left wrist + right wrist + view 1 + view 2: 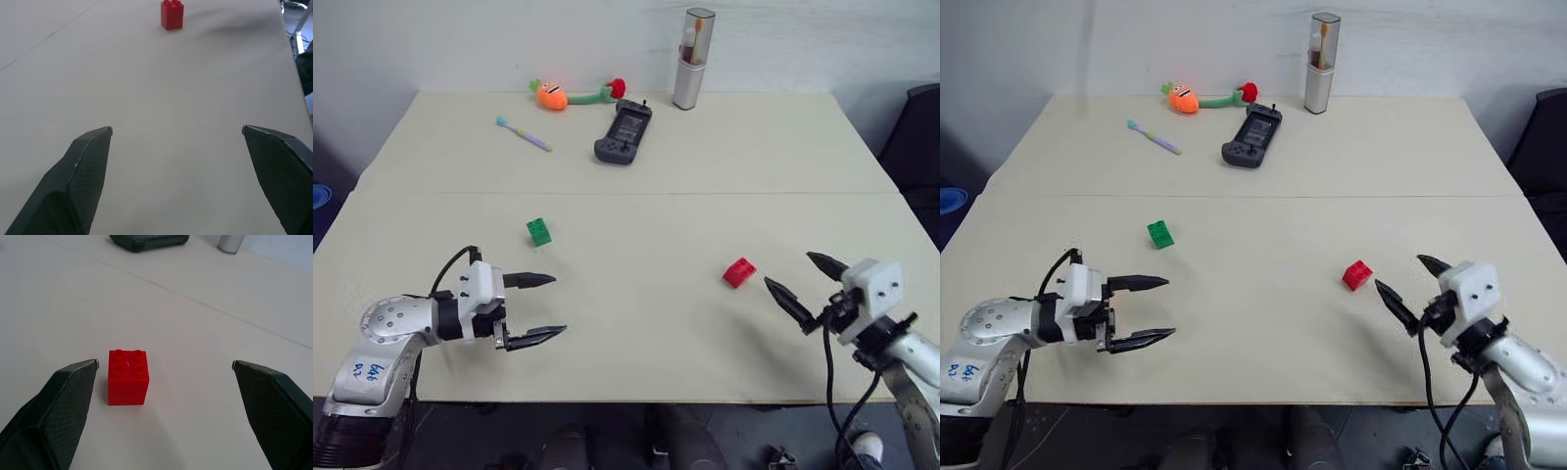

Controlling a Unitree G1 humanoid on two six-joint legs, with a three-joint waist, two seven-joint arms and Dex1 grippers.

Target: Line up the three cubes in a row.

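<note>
A green cube [539, 231] sits left of the table's middle, and a red cube [738, 272] lies toward the right front. My left gripper [558, 305] hovers open near the front edge, pointing right, with the green cube a little beyond it. In the left wrist view the red cube [172, 14] stands far ahead of those spread fingers. My right gripper [787, 268] is open, pointing left, just right of the red cube. The right wrist view shows the red cube [128, 377] a short way ahead of the open fingers, close to one fingertip [90, 366], untouched.
At the back of the table [636, 333] lie a black game controller [624, 134], a toothbrush [522, 133], an orange plush carrot [551, 94] and a tall silver case [692, 59]. A black chair [920, 147] stands off the right edge.
</note>
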